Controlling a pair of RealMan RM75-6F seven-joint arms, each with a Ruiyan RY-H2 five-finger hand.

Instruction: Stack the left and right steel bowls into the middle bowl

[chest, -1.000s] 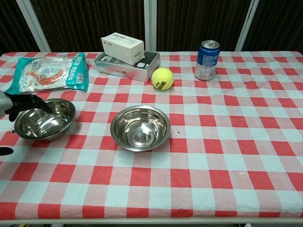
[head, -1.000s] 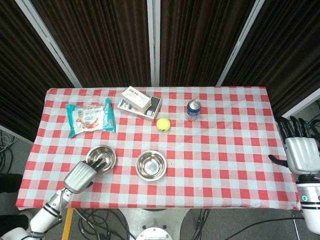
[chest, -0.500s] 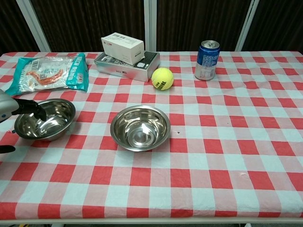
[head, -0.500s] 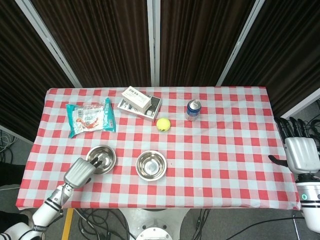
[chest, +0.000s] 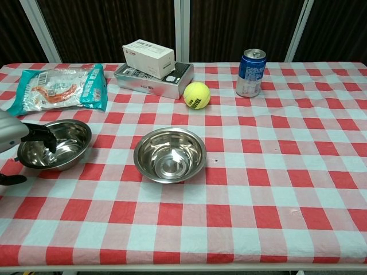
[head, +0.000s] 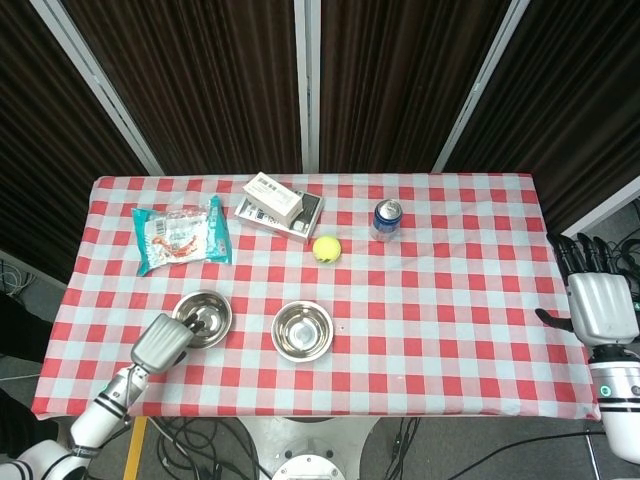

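Note:
Only two steel bowls show. The left bowl [head: 203,318] [chest: 55,144] stands beside the middle bowl [head: 302,330] [chest: 170,154], both upright and empty. My left hand [head: 162,342] [chest: 20,137] reaches over the left bowl's near-left rim, with its fingers [chest: 45,137] dipping inside. Its thumb [chest: 11,179] lies low outside, apart from the bowl's wall. My right hand [head: 600,305] hangs past the table's right edge with its fingers stretched out, holding nothing. The chest view does not show it.
Along the back lie a teal snack bag [head: 181,235], a white box on a silver tin [head: 278,207], a yellow tennis ball [head: 326,248] and a blue can [head: 387,220]. The red-checked cloth [head: 450,320] is bare to the right of the middle bowl.
My left hand has moved slightly forward, and its fingers have sunk lower into the left bowl. Neither bowl has moved. The right hand is still.

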